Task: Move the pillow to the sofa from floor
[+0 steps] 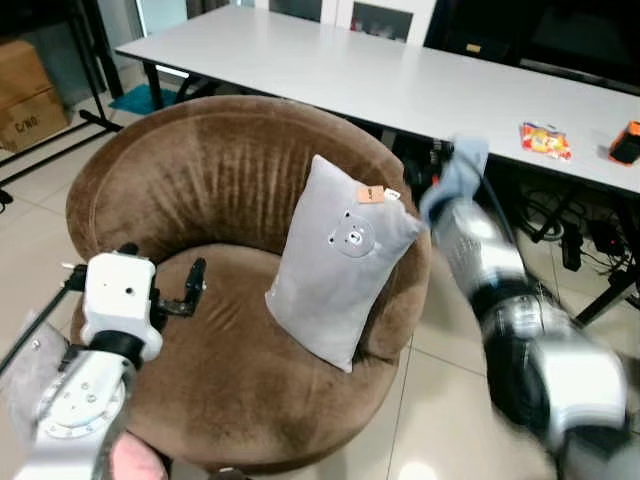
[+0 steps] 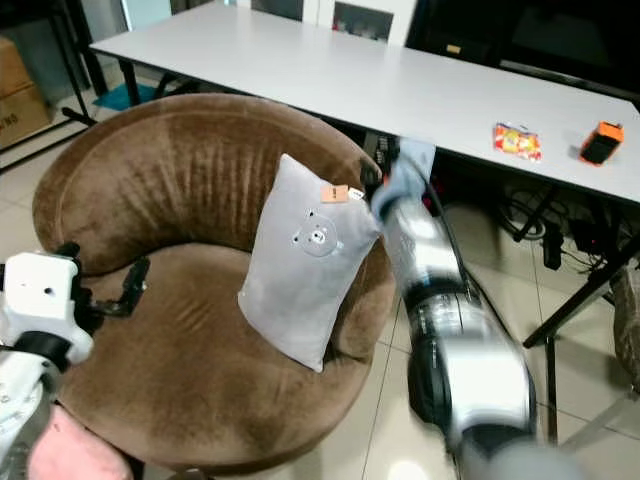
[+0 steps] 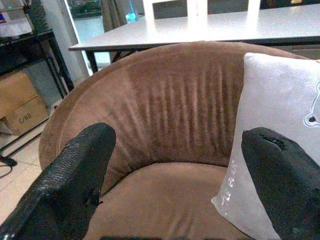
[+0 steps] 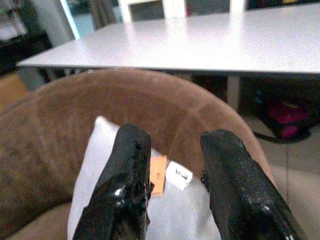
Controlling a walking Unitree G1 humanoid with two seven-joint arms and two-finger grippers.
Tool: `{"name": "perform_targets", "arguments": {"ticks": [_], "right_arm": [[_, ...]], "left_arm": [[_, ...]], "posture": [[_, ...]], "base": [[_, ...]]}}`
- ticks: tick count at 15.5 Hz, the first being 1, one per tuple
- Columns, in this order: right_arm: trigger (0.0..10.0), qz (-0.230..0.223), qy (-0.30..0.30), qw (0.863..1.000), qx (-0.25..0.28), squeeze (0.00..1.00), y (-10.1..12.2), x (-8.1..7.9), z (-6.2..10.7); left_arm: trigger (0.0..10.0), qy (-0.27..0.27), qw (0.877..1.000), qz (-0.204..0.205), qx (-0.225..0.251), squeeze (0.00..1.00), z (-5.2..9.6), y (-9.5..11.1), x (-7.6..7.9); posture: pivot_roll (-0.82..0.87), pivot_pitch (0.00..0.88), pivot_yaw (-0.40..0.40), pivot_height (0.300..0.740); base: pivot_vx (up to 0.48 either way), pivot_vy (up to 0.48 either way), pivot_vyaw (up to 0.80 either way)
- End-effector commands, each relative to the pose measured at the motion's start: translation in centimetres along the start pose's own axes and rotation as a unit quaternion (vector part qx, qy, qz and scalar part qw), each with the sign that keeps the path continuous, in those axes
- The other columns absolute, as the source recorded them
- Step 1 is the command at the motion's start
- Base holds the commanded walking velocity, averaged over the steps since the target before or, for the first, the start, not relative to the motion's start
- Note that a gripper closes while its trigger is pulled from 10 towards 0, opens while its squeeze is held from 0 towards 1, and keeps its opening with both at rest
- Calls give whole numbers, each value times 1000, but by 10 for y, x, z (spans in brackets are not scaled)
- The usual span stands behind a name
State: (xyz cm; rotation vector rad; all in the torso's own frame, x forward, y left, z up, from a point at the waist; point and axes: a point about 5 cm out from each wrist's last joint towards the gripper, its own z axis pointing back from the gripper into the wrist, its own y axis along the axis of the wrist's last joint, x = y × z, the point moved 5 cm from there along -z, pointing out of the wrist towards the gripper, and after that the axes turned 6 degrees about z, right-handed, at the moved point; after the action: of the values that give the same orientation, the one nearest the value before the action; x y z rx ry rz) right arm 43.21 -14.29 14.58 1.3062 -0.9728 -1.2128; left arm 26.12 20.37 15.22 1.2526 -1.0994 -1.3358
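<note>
The grey pillow [image 1: 335, 260] stands upright on the seat of the round brown sofa [image 1: 200, 170], leaning against its right side, with an orange tag [image 1: 371, 194] at its top corner. My left gripper [image 1: 190, 290] hovers open over the seat's left part, to the left of the pillow [image 3: 280, 125]; nothing is between its fingers [image 3: 70, 180]. My right arm [image 1: 480, 260] is blurred and reaches to the pillow's top right corner. In the right wrist view my right gripper [image 4: 177, 137] is open just above the pillow's top [image 4: 100, 150] and its tags, holding nothing.
A long white table [image 1: 400, 80] stands behind the sofa with a snack packet [image 1: 545, 140] and an orange device [image 1: 626, 145] on it. Cables [image 1: 560, 220] lie under it. A cardboard box [image 1: 30, 95] sits at the far left. Tiled floor surrounds the sofa.
</note>
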Motion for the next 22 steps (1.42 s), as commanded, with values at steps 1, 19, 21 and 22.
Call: {"name": "perform_targets", "arguments": {"ticks": [1,19,21,22], "right_arm": [[10000,27,33,999,18,0,11,-11,11],[10000,113,60,990,-56,0,-39,-46,107],[10000,114,62,990,-57,0,-40,-47,106],[10000,114,63,990,-58,0,-40,-47,106]], "left_arm": [[10000,6,1000,-2,-3,0,0,-2,4],[10000,21,998,-61,20,0,4,-7,6],[10000,21,998,-63,20,0,4,-8,6],[10000,22,998,-64,20,0,5,-8,5]], "posture": [[81,0,-81,740],[46,0,-60,740],[49,0,-60,740],[49,0,-60,740]], "base": [[0,0,0],[-85,0,0],[-253,0,0],[-255,0,0]]}}
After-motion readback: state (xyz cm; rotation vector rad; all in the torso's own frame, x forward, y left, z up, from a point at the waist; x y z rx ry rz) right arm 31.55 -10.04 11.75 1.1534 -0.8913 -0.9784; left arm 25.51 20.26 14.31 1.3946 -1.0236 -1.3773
